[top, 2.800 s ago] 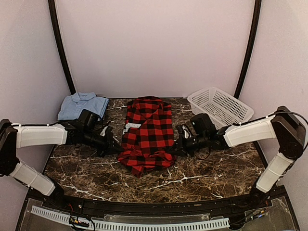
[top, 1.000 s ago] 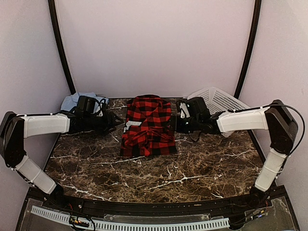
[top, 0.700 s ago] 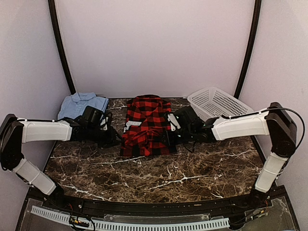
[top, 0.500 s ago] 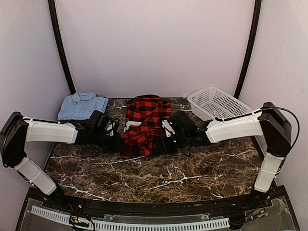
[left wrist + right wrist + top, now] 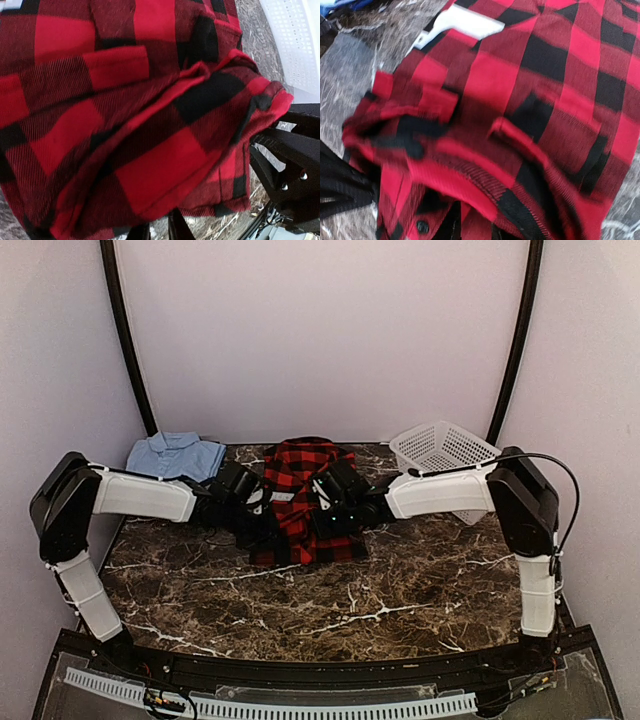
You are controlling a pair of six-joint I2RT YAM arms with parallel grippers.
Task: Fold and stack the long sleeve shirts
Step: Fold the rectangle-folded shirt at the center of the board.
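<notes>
Claws: left claw and right claw are both down on the red-and-black flannel shirt, near each other, with a strip of its cloth between them.
Far left: light blue shirt, folded flat with its collar showing. It lies just to the left of the left claw and farther back, and nothing touches it.
Left grip: the left claw's jaws are drawn narrow and are opening at the flannel's near-left edge. In the left wrist view the checked hem runs down to the two dark fingers, which stand close together.
Cloth: the flannel lies between and under the two claws. Its near part is bunched into ridges where they are, and its far part lies flatter behind them.
Tag: white tag on the flannel's left part, just behind the left claw.
Right grip: the right claw is narrow too, but opening, at a thick fold at the shirt's near-right side. The right wrist view is blurred, but red cloth fills the gap between its fingers.
Far right: white mesh basket, behind and to the right of the right claw and well apart from it, partly hidden by the right forearm.
Underneath: marble table, dark stone with white veins, under the shirt and both claws.
</notes>
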